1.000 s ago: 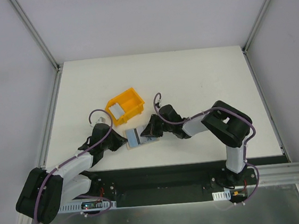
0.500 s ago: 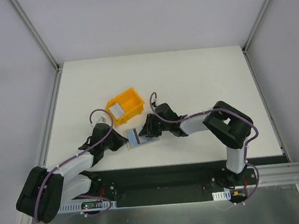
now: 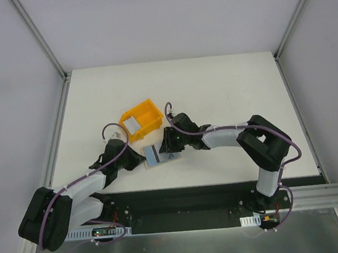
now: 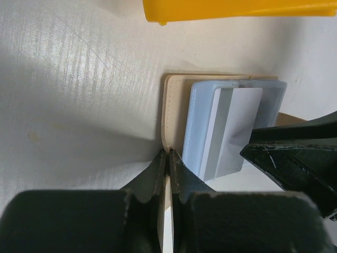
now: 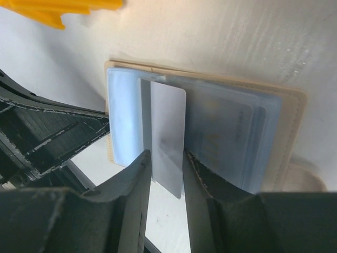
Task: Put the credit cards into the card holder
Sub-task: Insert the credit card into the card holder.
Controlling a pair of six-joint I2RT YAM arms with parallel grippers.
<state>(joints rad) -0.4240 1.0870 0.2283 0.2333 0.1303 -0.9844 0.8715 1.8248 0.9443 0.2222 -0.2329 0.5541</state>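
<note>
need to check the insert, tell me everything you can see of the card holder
The card holder is a soft-looking beige wallet, lying open and flat on the white table near the yellow bin. Pale blue clear sleeves fill it. The left pincer is shut on its beige edge; the right pincer is opening around a silvery card partly inside a sleeve.

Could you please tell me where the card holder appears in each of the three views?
Top external: card holder lower centre, just nearer than the yellow bin.
Left wrist: centre, open, below the bin.
Right wrist: centre, open, bin top left.
Shared landmark: the bin.
</note>
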